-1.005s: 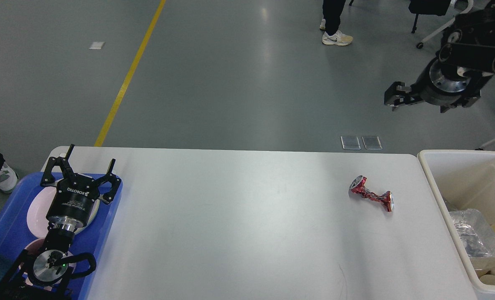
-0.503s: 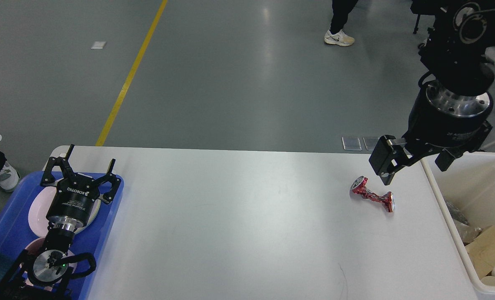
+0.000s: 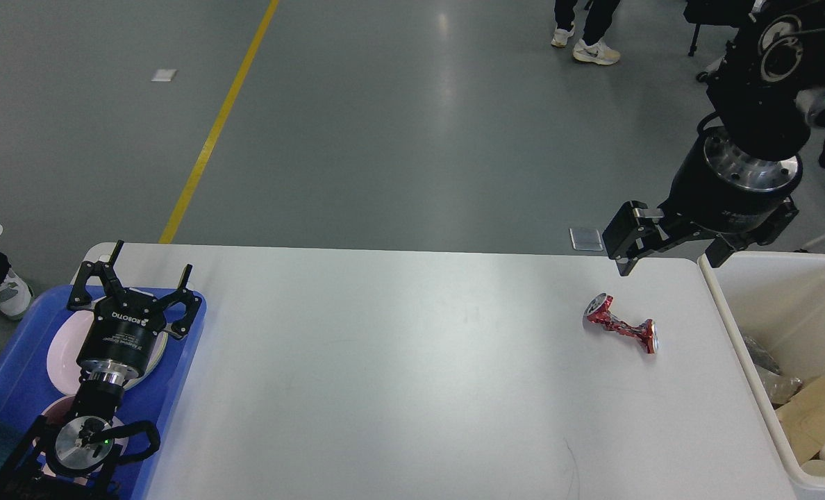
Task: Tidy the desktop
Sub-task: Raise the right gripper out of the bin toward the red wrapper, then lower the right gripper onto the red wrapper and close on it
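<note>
Currently the large white rectangular bench (image 3: 398,375) fills the lower centre of the head view and carries one loose item: a crushed red metal can (image 3: 619,323), lying on its side toward the right end, near the deep white plastic bin (image 3: 732,305) that stands against the bench's right edge. The bin holds crumpled film and cardboard scraps, so it is judged to be the waste receptacle for the can. The right claw (image 3: 669,243) hangs above the far right corner of the bench, apart from the can, fingers spread wide with nothing between them; this suits an approach to the can. The left claw (image 3: 133,278) rests over the blue plastic tray (image 3: 10,389) at the left end, fingers spread and empty, above pale round plates (image 3: 62,351).
</note>
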Robot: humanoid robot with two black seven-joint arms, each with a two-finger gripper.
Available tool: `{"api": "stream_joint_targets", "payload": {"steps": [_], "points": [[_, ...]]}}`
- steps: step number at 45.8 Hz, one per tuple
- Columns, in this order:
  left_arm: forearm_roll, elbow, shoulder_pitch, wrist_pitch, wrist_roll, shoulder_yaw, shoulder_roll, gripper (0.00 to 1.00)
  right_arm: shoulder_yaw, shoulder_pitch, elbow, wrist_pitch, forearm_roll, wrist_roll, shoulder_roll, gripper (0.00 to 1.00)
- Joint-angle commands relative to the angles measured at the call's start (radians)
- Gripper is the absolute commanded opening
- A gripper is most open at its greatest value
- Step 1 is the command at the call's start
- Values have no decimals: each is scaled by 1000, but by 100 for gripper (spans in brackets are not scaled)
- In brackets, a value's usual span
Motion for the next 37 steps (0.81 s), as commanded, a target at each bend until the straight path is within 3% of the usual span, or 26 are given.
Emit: {"api": "stream_joint_targets", "payload": {"steps": [1, 4, 12, 15, 19, 27, 37], "points": [[1, 0, 0, 0, -1, 0, 0, 96, -14, -147, -86, -92, -14, 44, 20, 100], [1, 0, 0, 0, -1, 0, 0, 96, -12, -229, -152, -92, -87, 128, 68, 99], [1, 0, 0, -1, -1, 0, 0, 96, -50, -448, -368, -111, -379, 427, 169, 92], [1, 0, 0, 0, -1, 0, 0, 96, -66, -562, -488, -120, -459, 478, 218, 92], [1, 0, 0, 0, -1, 0, 2, 96, -113, -704, -659, -134, -483, 480, 280, 93], [1, 0, 0, 0, 1, 0, 0, 96, -112, -931, -963, -183, -460, 478, 278, 96], [1, 0, 0, 0, -1, 0, 1, 96, -100, -1062, -1114, -191, -226, 463, 200, 96]]}}
